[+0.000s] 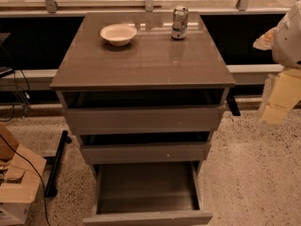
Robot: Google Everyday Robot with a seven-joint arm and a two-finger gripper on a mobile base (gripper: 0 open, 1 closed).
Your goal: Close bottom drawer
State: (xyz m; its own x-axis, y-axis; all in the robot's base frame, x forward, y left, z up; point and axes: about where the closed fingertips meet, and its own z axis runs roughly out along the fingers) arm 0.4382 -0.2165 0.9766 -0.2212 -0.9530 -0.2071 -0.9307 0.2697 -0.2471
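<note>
Bottom drawer (146, 192): nearest the camera, at 6 o'clock in the view. It is pulled far out of the cabinet (70, 121), its plain front at the lower frame edge. The dark box interior is exposed and appears bare.
Task progress: judged not started. The drawer stands at full extension, so the whole closing travel remains.
Middle drawer (145, 152): directly behind and above, standing ajar with a dark gap over its front.
Top drawer (143, 120): above that, also ajar.
Hand (277, 102): at 3 o'clock in the view, a pale yellow part hanging below the white arm housing (289, 36). It is off the cabinet's side, higher than the top drawer, and touches nothing.
Hand state: cannot tell whether released or clenched.
Drawer relative to hand: the drawer lies at about 8 o'clock from the hand, lower down, well apart and out of contact.
Work left (judgement): bring the hand down to the drawer front, then press it toward 12 o'clock until flush.
Counter (141, 62): a bowl (118, 34) sits at 11 o'clock and a can (179, 22) at 1 o'clock, near the far edge.
</note>
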